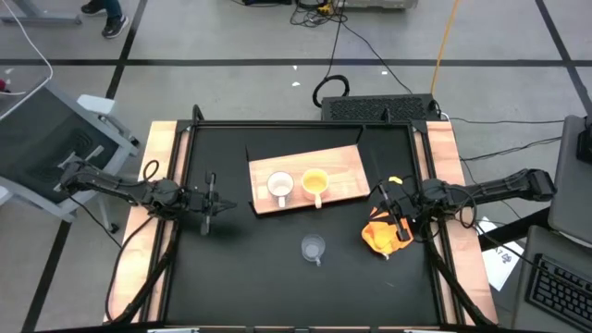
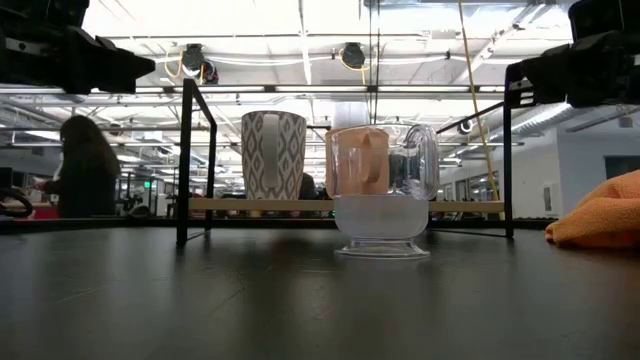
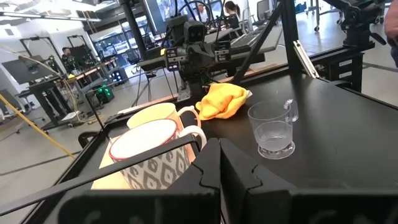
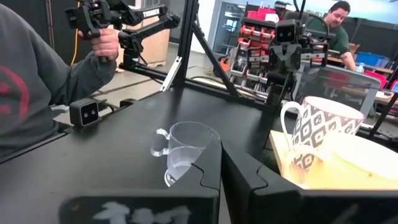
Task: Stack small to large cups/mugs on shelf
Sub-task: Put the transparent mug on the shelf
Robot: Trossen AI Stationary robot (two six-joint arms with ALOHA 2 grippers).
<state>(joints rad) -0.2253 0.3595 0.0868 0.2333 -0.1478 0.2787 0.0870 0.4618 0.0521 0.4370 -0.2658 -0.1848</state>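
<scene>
White mug (image 1: 279,188) and yellow-orange mug (image 1: 314,182) sit on the shelf (image 1: 342,166), clear glass cup (image 1: 313,248) waits on the table (image 1: 231,277), both tools, left (image 1: 209,199) and right (image 1: 384,203), closed and empty — glass pickup looks next.

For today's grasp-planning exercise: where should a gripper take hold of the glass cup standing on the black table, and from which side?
Probably the rim, from above. The glass cup stands upright and alone on the table, mouth open, apart from the cloth and board. One finger inside, one outside, away from its small handle. The right gripper looks nearer.
</scene>
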